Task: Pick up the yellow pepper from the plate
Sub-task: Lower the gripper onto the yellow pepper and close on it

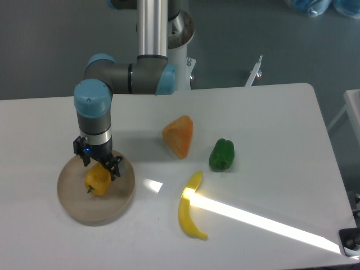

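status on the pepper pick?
Gripper open, low over the yellow pepper, fingers either side of its top. Pepper on the plate, not lifted. Nothing in the way.

The arm (126, 76) is built of smooth silver-grey tubes joined by darker grey housings, each capped in light blue. A polished metal column rises behind. At the end sits a small black gripper (98, 163) with a tiny blue light glowing on its body.

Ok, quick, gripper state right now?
Gripper: open, fingers straddling the top of the yellow pepper on the plate, not yet holding it.
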